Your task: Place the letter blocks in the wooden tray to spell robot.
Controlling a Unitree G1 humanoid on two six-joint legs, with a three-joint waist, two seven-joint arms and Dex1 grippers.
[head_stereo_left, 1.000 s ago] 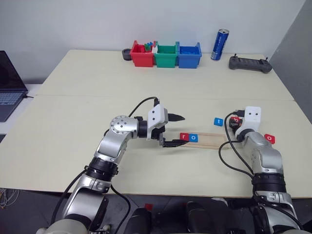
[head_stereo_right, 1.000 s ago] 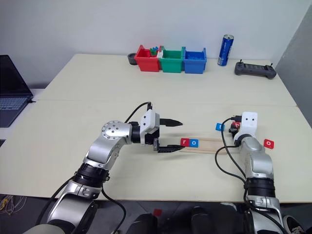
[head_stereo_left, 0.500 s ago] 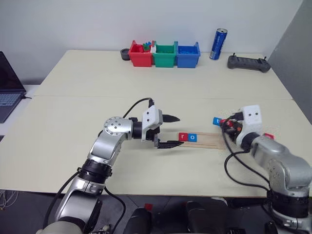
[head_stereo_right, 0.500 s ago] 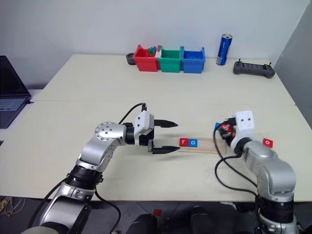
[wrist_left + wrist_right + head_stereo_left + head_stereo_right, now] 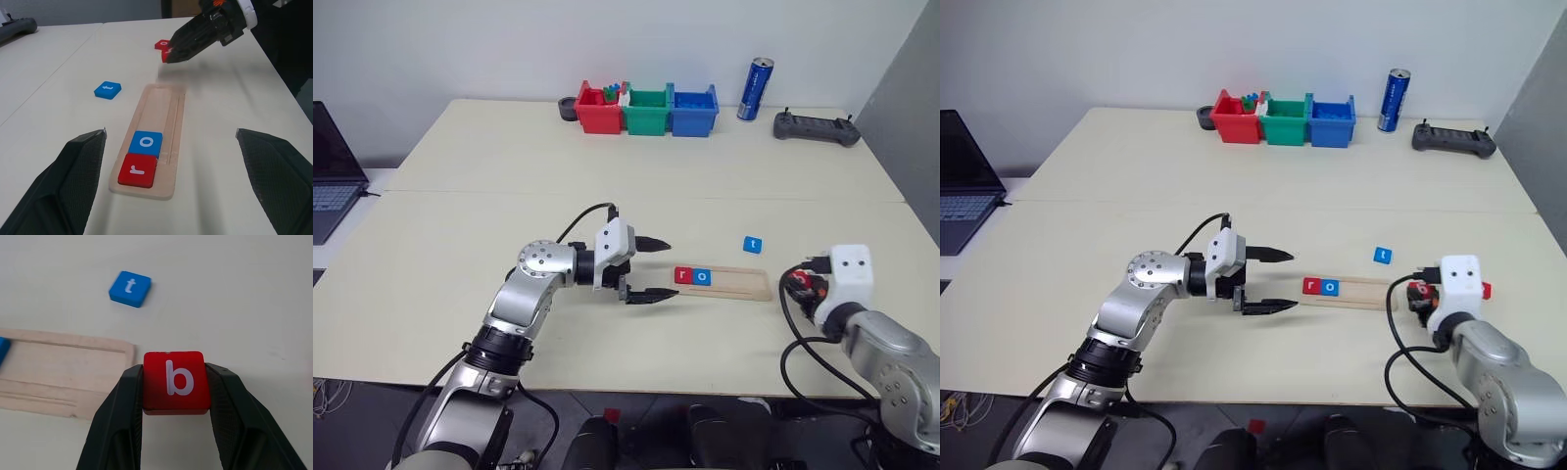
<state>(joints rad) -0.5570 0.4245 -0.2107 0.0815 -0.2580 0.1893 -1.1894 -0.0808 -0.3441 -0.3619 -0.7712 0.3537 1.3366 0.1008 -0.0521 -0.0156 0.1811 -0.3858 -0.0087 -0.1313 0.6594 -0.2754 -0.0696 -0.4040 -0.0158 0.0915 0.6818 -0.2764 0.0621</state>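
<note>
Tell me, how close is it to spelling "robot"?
Two letters sit in the wooden tray: red r and blue o. The right gripper holds the red b beside the tray's empty end. Left: place b, then the red o and the blue t, both on the table.

A white "r" stands on the red tile (image 5: 137, 170) and a white "o" on the blue tile (image 5: 147, 143), both in the wooden tray (image 5: 167, 107). The blue tile on the surface (image 5: 129, 288) reads "t". The right tool (image 5: 174, 417) pinches a red tile (image 5: 176, 380) marked "b".
</note>
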